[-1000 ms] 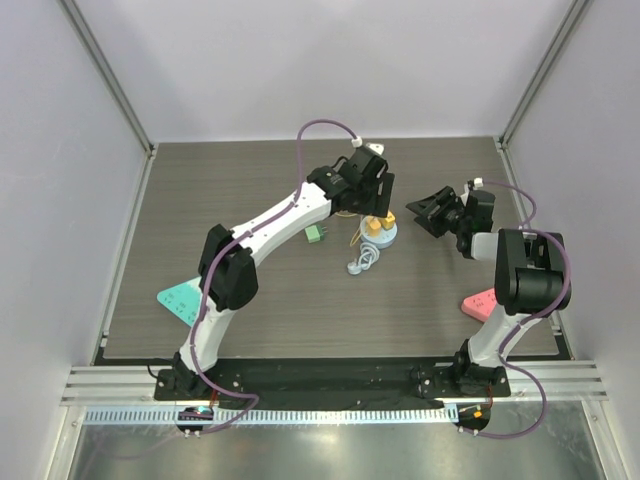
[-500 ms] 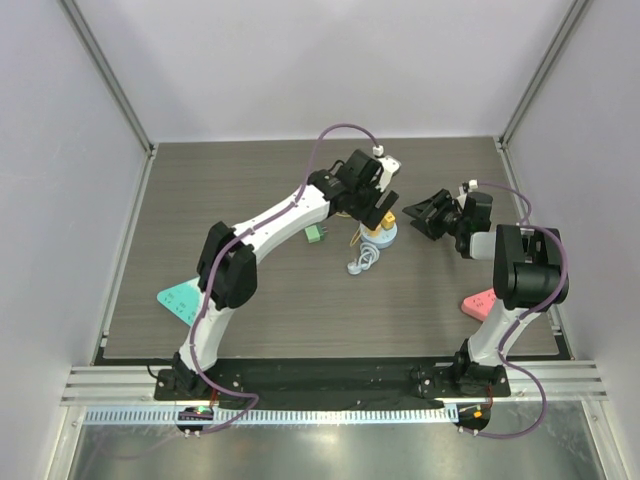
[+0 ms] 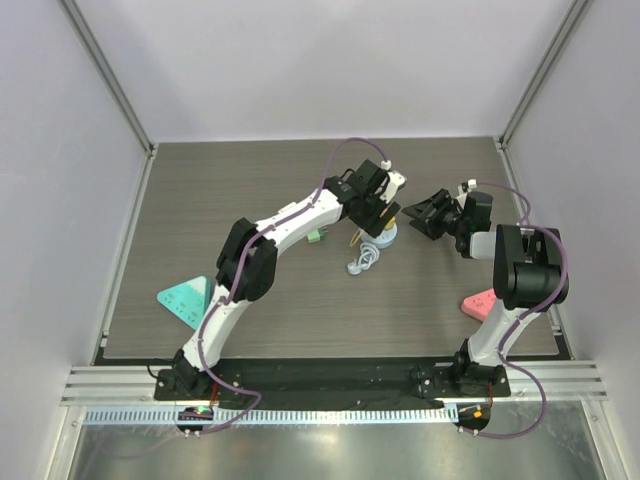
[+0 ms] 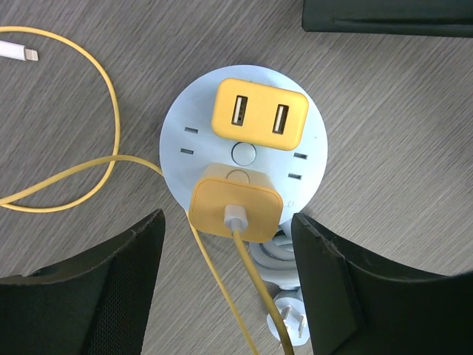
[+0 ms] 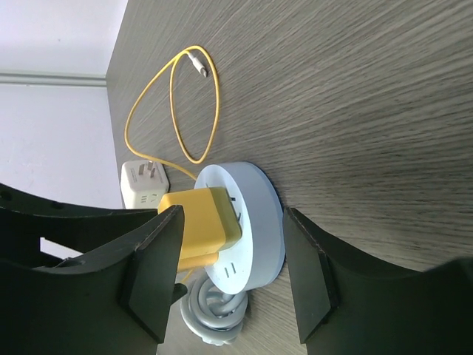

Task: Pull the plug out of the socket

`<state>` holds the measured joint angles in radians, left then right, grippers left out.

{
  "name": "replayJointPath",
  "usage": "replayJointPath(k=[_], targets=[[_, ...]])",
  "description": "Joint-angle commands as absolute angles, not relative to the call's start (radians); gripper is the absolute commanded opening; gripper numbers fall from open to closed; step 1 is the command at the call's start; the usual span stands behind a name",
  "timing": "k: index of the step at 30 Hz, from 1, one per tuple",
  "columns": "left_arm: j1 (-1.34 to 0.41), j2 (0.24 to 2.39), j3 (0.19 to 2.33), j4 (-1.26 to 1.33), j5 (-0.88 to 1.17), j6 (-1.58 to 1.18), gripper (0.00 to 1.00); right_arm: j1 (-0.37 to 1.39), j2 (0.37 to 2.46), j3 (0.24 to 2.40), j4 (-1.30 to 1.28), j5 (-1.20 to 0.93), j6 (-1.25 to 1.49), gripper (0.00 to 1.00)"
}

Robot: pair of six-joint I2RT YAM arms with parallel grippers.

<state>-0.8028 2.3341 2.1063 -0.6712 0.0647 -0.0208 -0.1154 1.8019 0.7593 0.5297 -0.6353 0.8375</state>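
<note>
Standing plugged into round pale-blue socket [image 4: 185, 140] mid-bench [image 4: 384, 111]: square yellow plug [image 4: 235, 209], rounded corners, yellow cable [image 4: 111, 159] attached. Straddled by left pincer [image 4: 228, 222], spread wide, touching nothing. Right pincer [image 5: 233, 214] likewise spread, empty, beside socket.

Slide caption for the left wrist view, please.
Left tool open above the round socket, its fingers framing the cabled yellow plug; a twin-port yellow adapter sits plugged in beside it.

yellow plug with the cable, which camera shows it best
Left wrist view: it looks straight down on the yellow plug, seated in the round socket, close and sharp. Right wrist shows it side-on, partly behind a jaw; the top view, only a tiny speck.
</note>
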Motion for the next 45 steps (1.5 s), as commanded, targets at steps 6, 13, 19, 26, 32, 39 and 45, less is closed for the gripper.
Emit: replayJointPath(k=[6, 13, 19, 26, 32, 39, 45], targets=[[-0.798, 2.342, 2.155, -0.634, 0.090, -0.037, 0.65, -0.112, 1.766, 0.834, 0.293, -0.577, 0.759, 0.63], [-0.799, 2.356, 2.152, -0.612, 0.113, -0.057, 0.56, -0.117, 1.703, 0.787, 0.299, -0.540, 0.729, 1.00], [-0.798, 2.365, 2.149, -0.611, 0.132, -0.064, 0.51, -0.164, 1.715, 0.661, 0.589, -0.619, 0.940, 1.00], [-0.798, 2.378, 2.151, -0.611, 0.138, -0.077, 0.36, -0.163, 1.648, 0.670, 0.450, -0.578, 0.825, 0.98], [-0.790, 2.370, 2.155, -0.604, 0.118, -0.123, 0.14, -0.129, 1.707, 0.724, 0.425, -0.603, 0.813, 0.87], [-0.744, 2.321, 2.092, -0.526, 0.130, -0.248, 0.00, -0.084, 1.789, 0.772, 0.426, -0.629, 0.815, 0.59], [-0.735, 2.312, 2.072, -0.492, 0.135, -0.284, 0.00, -0.080, 1.759, 0.762, 0.431, -0.635, 0.802, 0.67]])
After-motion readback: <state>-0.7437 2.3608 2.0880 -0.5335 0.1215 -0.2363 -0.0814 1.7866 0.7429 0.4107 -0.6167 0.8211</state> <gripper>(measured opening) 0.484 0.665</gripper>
